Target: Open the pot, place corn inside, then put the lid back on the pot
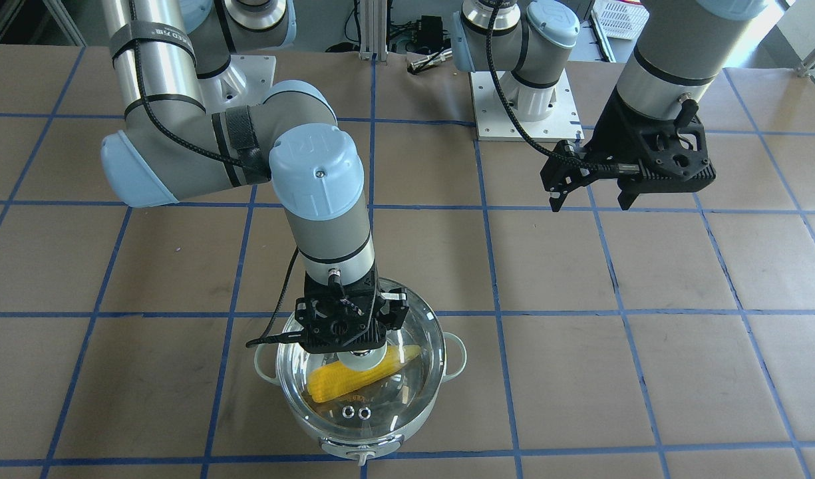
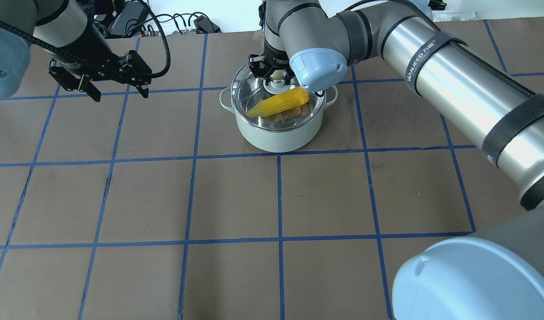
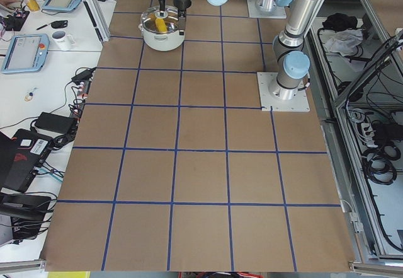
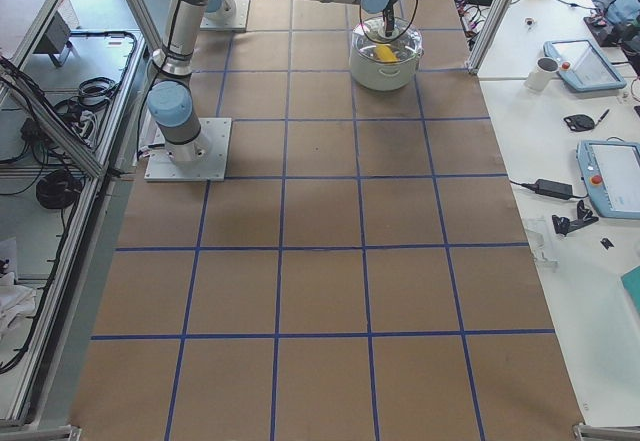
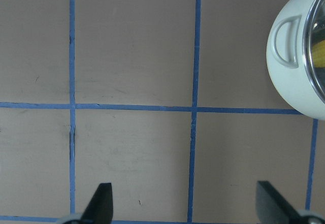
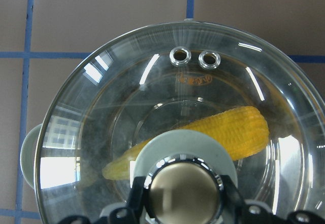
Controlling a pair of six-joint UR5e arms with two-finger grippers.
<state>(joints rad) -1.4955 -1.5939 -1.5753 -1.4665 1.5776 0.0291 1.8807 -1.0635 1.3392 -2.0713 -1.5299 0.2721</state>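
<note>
A brown bench (image 2: 236, 200) crossed by blue tape lines (image 2: 189, 178) carries the pot (image 2: 276, 135), which stands in the half farther from the robot, beside a crossing of the lines. The corn (image 1: 344, 384) lies inside the pot, slanted across the steel bottom with its thick end toward one side handle and its tip toward the other. The lid (image 1: 387, 399) sits on the pot's rim and covers the whole opening; the corn shows through the glass. Two vent rings (image 6: 195, 57) sit side by side near the lid's edge, on the side away from the robot.

The right end effector (image 1: 360, 354) points straight down over the middle of the lid. In the right wrist view its fingers (image 6: 138, 198) press against both sides of the knob (image 6: 183, 189), so it is clamped on the lid.

The left end effector (image 2: 118, 92) hangs above bare bench, well apart from the pot on the robot's left side. Its fingers (image 5: 101, 199) stand wide apart with nothing between them. One pot handle (image 5: 287, 42) shows at the edge of the left wrist view.
</note>
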